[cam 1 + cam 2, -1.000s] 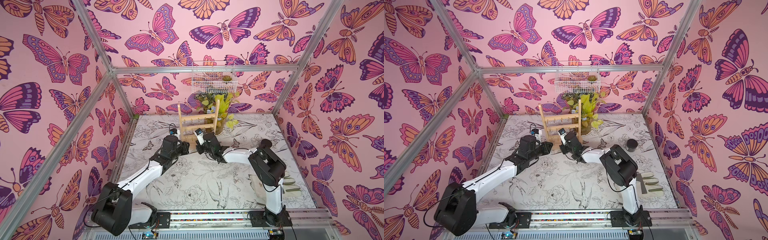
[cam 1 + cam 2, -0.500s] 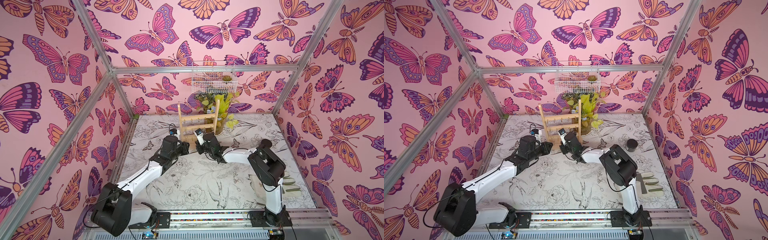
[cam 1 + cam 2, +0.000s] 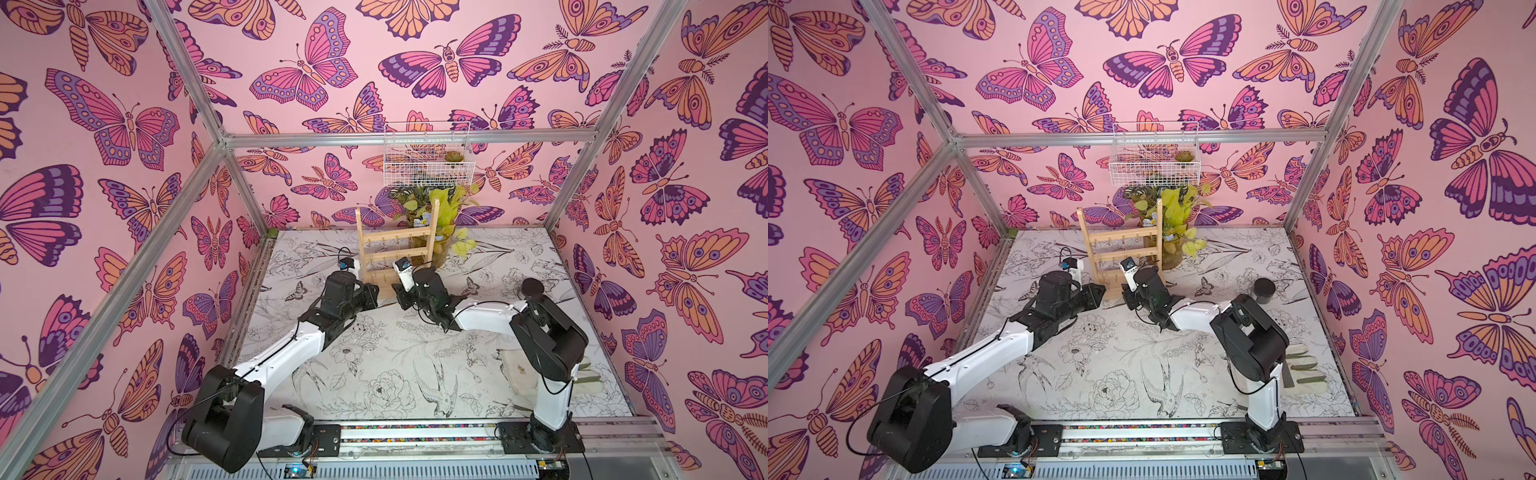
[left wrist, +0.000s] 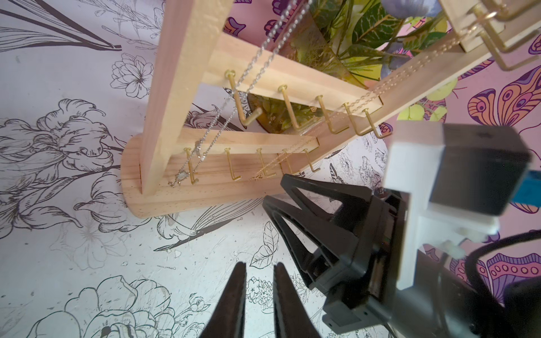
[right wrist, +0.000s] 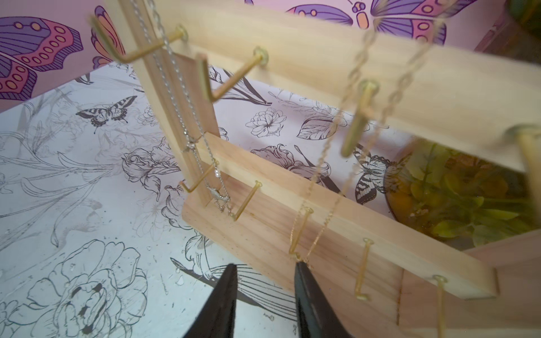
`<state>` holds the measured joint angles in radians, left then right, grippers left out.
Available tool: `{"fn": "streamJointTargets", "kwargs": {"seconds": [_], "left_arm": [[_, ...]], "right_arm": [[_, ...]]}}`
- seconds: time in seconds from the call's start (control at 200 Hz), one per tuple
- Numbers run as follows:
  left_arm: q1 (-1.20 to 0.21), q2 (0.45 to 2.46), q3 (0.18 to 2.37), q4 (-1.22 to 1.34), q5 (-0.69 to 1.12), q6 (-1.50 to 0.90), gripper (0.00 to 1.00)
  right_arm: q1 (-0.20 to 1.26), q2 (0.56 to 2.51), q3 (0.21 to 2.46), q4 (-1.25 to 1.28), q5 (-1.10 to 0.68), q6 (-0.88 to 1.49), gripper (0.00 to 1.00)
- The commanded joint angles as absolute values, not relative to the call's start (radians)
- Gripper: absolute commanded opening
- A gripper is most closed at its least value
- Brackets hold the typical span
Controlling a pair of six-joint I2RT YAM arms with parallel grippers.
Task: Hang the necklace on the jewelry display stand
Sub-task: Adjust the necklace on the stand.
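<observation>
Right gripper (image 5: 265, 264) has just spread its jaws, leaving the necklace (image 5: 330, 218) dangling from a hook on the stand (image 5: 409, 251); left gripper (image 4: 260, 264) narrow, empty. Looks like the release step, next it needs backing out without snagging

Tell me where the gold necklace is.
In the right wrist view, the necklace hangs on the jewelry display stand, its lower end beside the right hand.

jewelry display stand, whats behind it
A glass vase of yellow-green leaves stands behind the jewelry display stand, showing between and above its crossbars. The crossbars and one post cover parts of the vase.
</observation>
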<state>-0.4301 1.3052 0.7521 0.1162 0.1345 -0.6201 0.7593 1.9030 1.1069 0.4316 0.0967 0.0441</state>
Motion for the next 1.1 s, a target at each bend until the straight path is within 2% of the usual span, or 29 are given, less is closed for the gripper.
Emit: {"fn": "streamJointTargets", "kwargs": {"seconds": [0.0,0.17,0.33,1.096], "left_arm": [[-0.423,1.307,0.737,0.137,0.141,-0.624,0.20],[-0.424,1.309,0.739,0.137,0.143,-0.620,0.20],[-0.425,1.317,0.746,0.137,0.144,-0.619,0.20],[-0.425,1.319,0.756,0.135,0.137,-0.606,0.20]], "right_arm": [[0.761,1.861,1.094,0.445,0.116,0.038,0.37],[0.758,1.821,1.067,0.447,0.190,0.043,0.35],[0.749,1.805,1.074,0.446,0.186,0.030,0.31],[0.711,1.908,1.177,0.523,0.143,0.092,0.31]]}}
